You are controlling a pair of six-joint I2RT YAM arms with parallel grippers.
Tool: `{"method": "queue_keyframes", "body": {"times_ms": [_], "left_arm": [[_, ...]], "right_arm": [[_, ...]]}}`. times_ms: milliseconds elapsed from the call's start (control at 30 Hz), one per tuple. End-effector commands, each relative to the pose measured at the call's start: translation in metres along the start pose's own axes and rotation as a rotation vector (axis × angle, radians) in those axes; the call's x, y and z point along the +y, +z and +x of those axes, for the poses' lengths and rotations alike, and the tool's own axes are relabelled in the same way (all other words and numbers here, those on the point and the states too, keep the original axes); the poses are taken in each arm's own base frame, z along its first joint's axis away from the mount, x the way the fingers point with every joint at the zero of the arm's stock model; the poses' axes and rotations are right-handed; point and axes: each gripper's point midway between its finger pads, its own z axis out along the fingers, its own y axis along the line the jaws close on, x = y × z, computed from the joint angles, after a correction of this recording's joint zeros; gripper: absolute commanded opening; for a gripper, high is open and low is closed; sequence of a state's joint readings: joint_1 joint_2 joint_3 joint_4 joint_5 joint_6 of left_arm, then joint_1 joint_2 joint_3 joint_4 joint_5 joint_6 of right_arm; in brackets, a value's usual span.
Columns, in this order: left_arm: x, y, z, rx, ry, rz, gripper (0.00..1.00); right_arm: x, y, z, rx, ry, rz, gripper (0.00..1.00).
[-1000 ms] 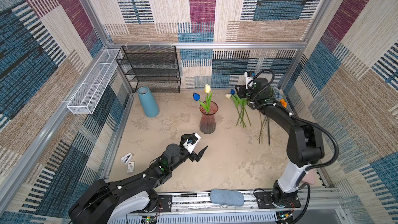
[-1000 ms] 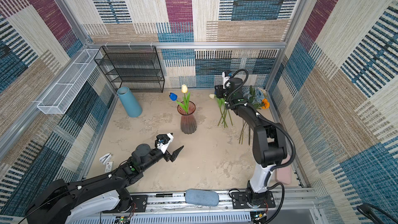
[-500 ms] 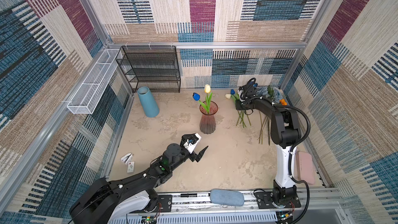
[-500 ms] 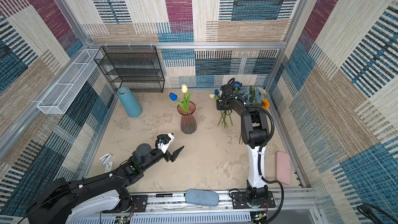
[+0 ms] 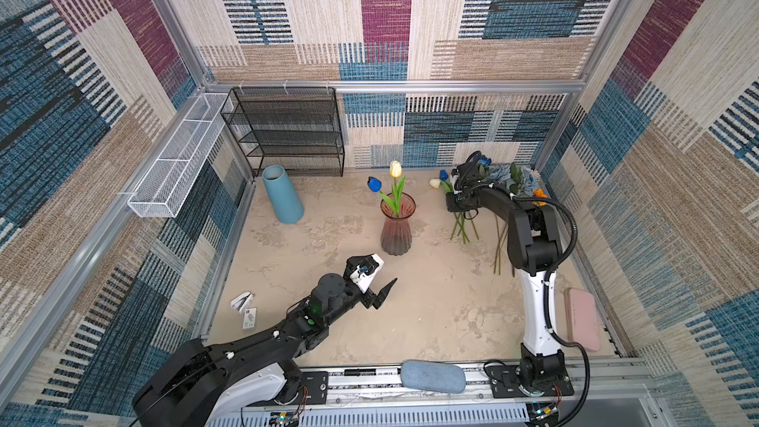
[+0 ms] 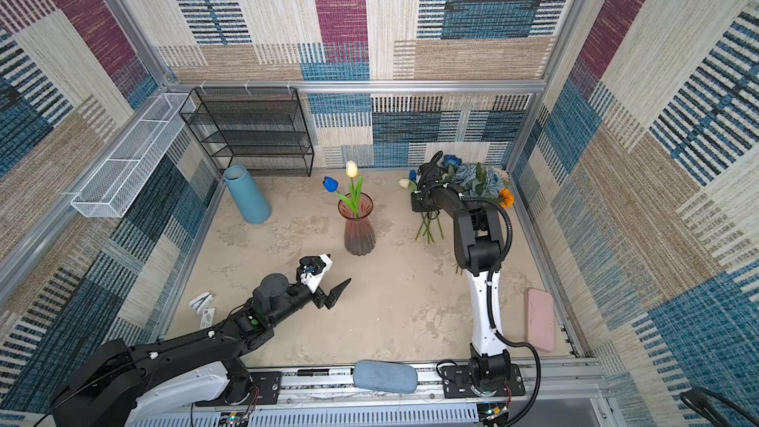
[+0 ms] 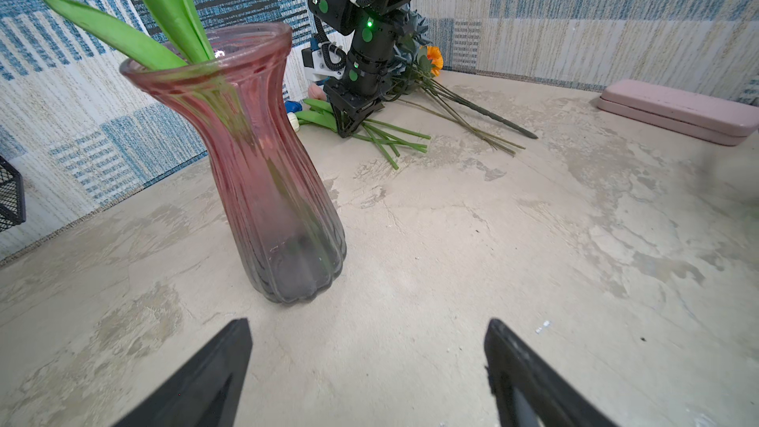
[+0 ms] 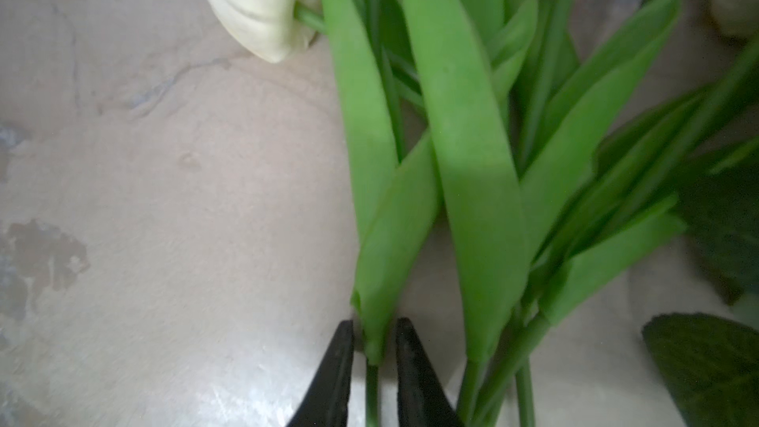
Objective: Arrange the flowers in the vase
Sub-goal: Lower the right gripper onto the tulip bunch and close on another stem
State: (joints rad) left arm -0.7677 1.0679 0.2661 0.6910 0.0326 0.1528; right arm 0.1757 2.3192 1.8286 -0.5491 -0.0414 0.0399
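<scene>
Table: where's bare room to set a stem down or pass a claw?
Bare: between the blue vase and pink vase; the front stretch from the left claw to the right arm. Crowded: back right corner, where the flower pile lies under the right claw, closing on a tulip stem.

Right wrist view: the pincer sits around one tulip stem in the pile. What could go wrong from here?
The right pincer straddles one tulip stem whose leaf lies under neighbouring leaves; lifting may drag those along.
Whether the pincer actually pinches is unclear; the thin stem could slip out.
The vase already holds a cream tulip and a blue tulip in its narrow mouth; another stem could snag there or tip it.
</scene>
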Motion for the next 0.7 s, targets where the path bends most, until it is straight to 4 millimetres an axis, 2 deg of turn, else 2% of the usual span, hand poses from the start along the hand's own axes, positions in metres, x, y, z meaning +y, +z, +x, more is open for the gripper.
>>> {"method": "queue_keyframes", "body": {"times_ms": [0, 267, 400, 667], "left_arm": [[0.004, 0.002, -0.005, -0.016, 0.035, -0.018, 0.91], [0.003, 0.002, -0.006, -0.016, 0.029, -0.014, 0.91], [0.003, 0.001, -0.006, -0.016, 0.032, -0.011, 0.91], [0.005, -0.001, -0.007, -0.021, 0.035, -0.026, 0.91]], "right_arm": [[0.005, 0.003, 0.005, 0.019, -0.012, -0.012, 0.13], [0.02, -0.017, -0.007, -0.017, -0.022, -0.06, 0.03], [0.027, -0.037, -0.016, -0.042, -0.022, -0.082, 0.0], [0.035, -0.079, -0.031, -0.149, -0.026, -0.118, 0.0]]}}
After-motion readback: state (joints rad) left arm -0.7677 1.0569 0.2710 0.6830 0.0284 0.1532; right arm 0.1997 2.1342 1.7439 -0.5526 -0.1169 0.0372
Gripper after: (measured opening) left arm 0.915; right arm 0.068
